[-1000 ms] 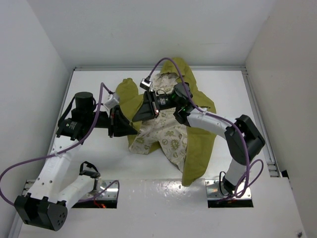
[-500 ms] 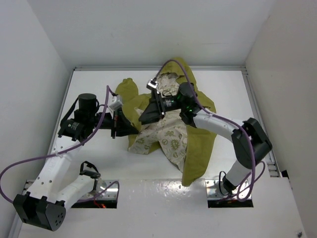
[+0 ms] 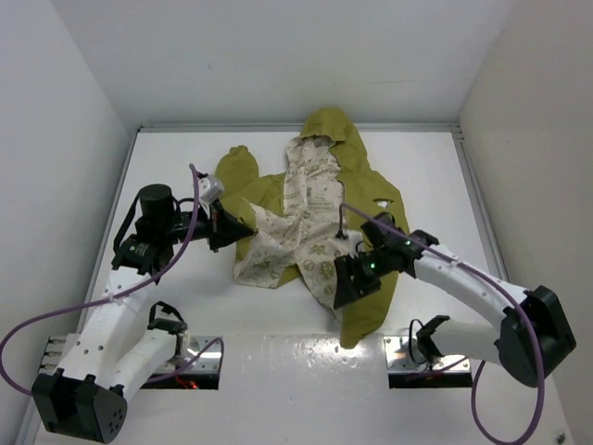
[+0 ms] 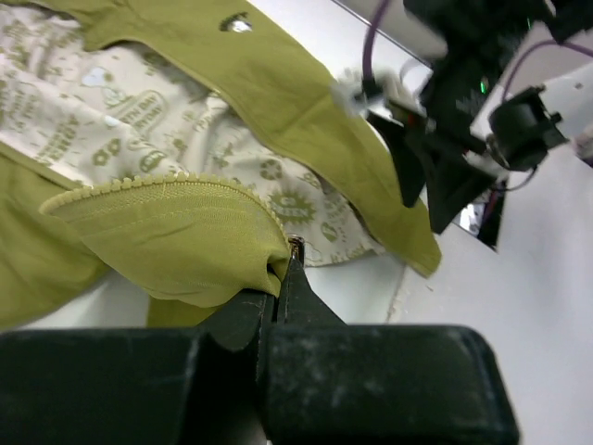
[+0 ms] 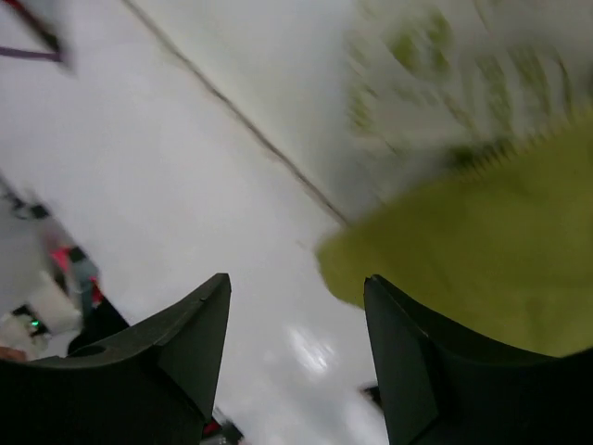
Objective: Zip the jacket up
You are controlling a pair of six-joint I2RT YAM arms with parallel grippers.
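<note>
Jacket: a small olive-green hooded jacket (image 3: 371,232) is lying open on its back, front unzipped, with the two front panels spreading apart.
Where it is lying: it is sitting on the white table (image 3: 176,153), around the middle and reaching toward the far edge, between the two arms.
Hood: the hood (image 3: 329,125) is pointing to the far side, almost touching the back rim of the table.
Lining: the cream lining (image 3: 310,199) is facing up through the middle, printed all over with small green motifs and lettering.
Sleeves: one sleeve (image 3: 236,167) is bunching up at the far left; the right side of the garment is running down as a long olive strip toward the near edge.
Zipper edge: in the left wrist view a row of pale green zipper teeth (image 4: 157,185) is curving along a folded-over olive flap.
Left pincer: the left gripper (image 3: 246,229) is pinching the left front edge, fingers clamped together on the fold just under the teeth.
Right pincer: the right gripper (image 3: 345,287) is hovering over the near right part of the garment, beside the lining's lower corner, fingers spread apart and gripping nothing.
Right wrist view: it is blurring heavily, showing olive cloth and printed cream lining on the right and table with part of the robot's gear on the left beneath the spread fingers.
</note>
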